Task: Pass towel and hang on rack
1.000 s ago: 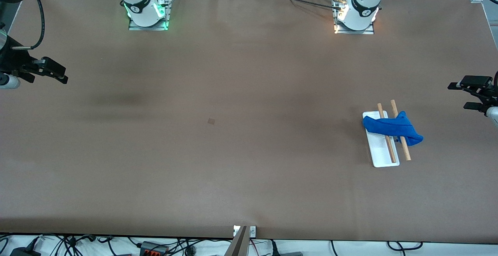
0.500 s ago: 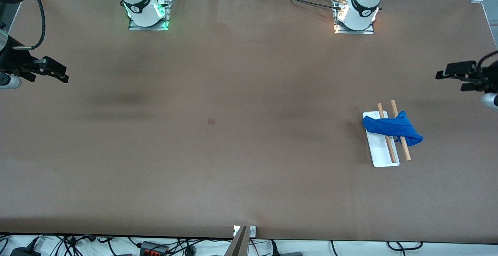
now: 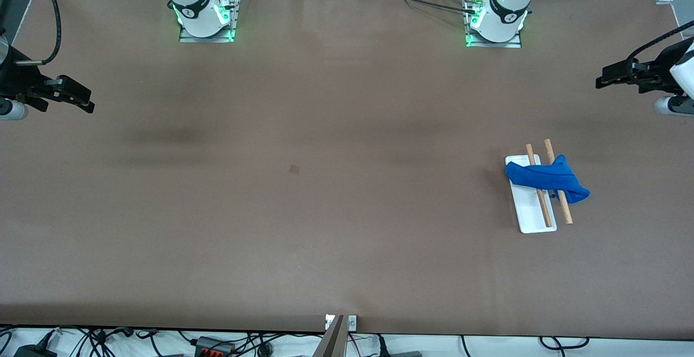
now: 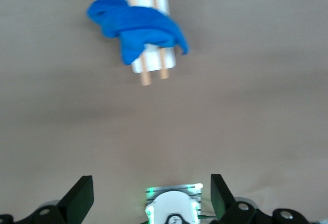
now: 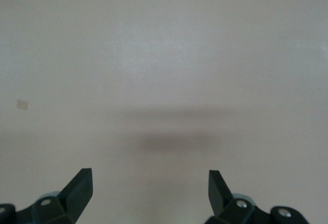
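The royal-blue towel point(image 3: 546, 179) lies draped across the two wooden rods of the rack point(image 3: 537, 220), toward the left arm's end of the table. In the left wrist view the towel point(image 4: 136, 26) hangs over the rack point(image 4: 154, 67). My left gripper point(image 3: 604, 80) is open and empty, up in the air over the table's edge at the left arm's end, apart from the rack. My right gripper point(image 3: 84, 104) is open and empty, held over the table's edge at the right arm's end. Both also show open in their wrist views, the left point(image 4: 151, 196) and the right point(image 5: 149, 190).
The left arm's base point(image 3: 494, 18) and the right arm's base point(image 3: 205, 15) stand along the table's edge farthest from the front camera. A small dark square mark point(image 3: 294, 169) lies near the table's middle. Cables hang below the table's near edge.
My left gripper has risen and drawn away from the rack, toward the table's edge. The light at the left arm's base went from yellow-white to green. The right gripper hardly moved.
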